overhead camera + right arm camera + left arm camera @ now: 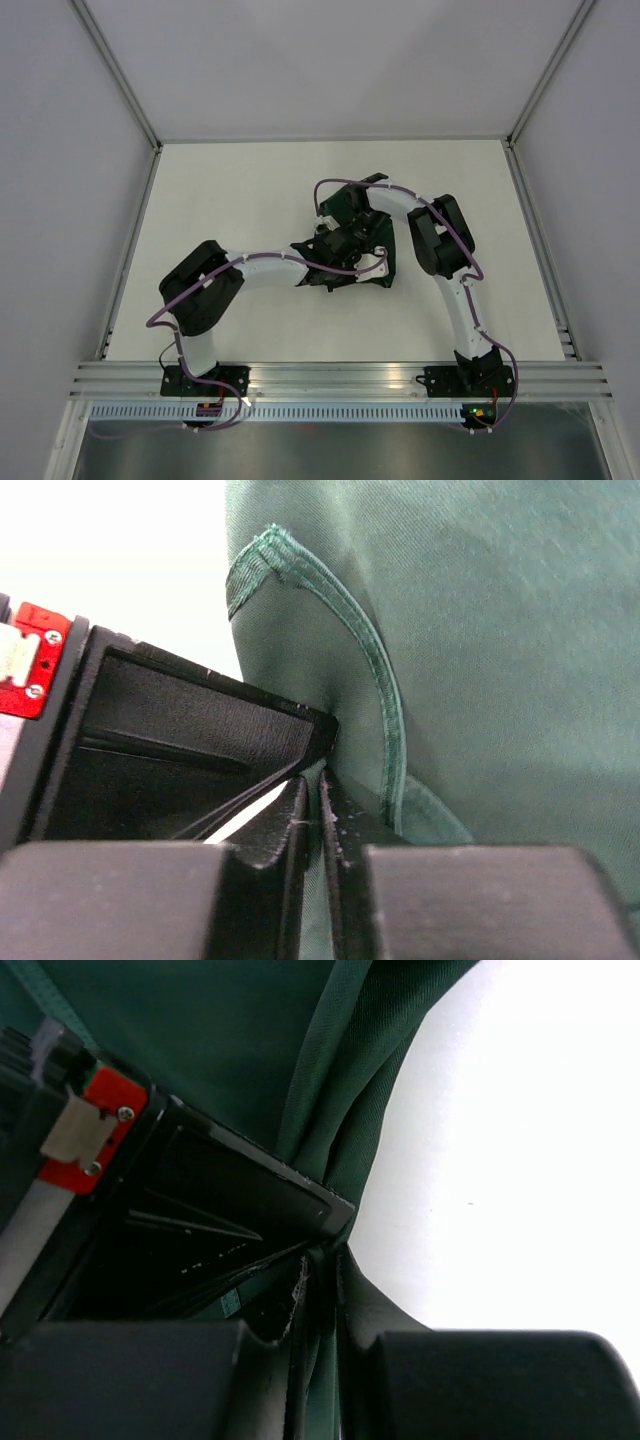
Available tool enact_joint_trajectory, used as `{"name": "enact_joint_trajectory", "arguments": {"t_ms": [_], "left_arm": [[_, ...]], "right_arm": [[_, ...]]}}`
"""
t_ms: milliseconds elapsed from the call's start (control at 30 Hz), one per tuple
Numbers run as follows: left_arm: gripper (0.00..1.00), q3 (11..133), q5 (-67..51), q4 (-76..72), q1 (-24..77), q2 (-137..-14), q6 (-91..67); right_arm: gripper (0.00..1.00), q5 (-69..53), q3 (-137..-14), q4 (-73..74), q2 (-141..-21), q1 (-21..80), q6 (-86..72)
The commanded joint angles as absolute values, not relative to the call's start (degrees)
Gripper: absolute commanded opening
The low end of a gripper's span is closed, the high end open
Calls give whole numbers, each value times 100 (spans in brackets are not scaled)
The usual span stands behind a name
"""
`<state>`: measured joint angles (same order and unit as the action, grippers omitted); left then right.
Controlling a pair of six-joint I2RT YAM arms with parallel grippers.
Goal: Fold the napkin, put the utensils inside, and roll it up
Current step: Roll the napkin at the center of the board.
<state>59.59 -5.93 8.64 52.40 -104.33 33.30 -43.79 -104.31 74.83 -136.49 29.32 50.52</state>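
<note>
Overhead, both arms reach to the middle of the table [230,200]. Their wrists crowd together over a dark, bunched shape. From this view its colour reads nearly black, and the arms hide the fingertips, so neither grip can be judged.

Left wrist view: resolves it. The shape is the napkin [250,1040], dark green with a fine weave. The left gripper [322,1255] is clenched on a gathered fold of it, and cloth runs down into the narrow slit between the two fingers. The fabric hangs in long pleats above the grip. Bare white table is to the right of the cloth.

Right wrist view: the right gripper [318,780] is starting to open on the napkin, fingers still nearly together with green fabric between them. This view also shows the stitched hem [388,710]. It curves down from a turned-over corner at upper left and passes just right of the fingertips. The cloth fills the right side of the view, with white table at upper left.

Napkin location: mid-table, crumpled, gripped by the left arm, with the right gripper starting to open on it.
</note>
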Motion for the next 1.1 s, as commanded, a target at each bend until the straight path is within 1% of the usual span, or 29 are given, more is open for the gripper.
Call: {"name": "enact_joint_trajectory", "arguments": {"t_ms": [0, 33, 100, 133, 233, 500, 867, 1067], "left_arm": [[2, 6319, -554, 1256, 5168, -10881, 2928], [2, 6345, -597, 1266, 5159, -10881, 2857], [2, 6354, -694, 1266, 5133, -10890, 2629], [2, 6354, -720, 1266, 5124, -10890, 2567], [2, 6363, -808, 1248, 5080, -10881, 2374], [2, 6311, -1335, 1108, 4957, -10855, 1934], [2, 6276, -2083, 1020, 4737, -10916, 1635], [2, 6240, -2504, 870, 4579, -11074, 1477]], "right_arm": [[22, -3674, -10195, 6522, -13703, 2997, 5274], [29, -3674, -10134, 6443, -13589, 2971, 5247], [38, -3683, -10055, 6303, -13448, 2901, 5160], [44, -3683, -9985, 6180, -13317, 2866, 5124], [52, -3718, -9940, 6100, -13140, 2760, 5036], [59, -3999, -9660, 5828, -12710, 2418, 4712], [67, -4464, -9158, 4694, -12094, 1724, 3684], [68, -4798, -8834, 3789, -11786, 1171, 2859]]}}
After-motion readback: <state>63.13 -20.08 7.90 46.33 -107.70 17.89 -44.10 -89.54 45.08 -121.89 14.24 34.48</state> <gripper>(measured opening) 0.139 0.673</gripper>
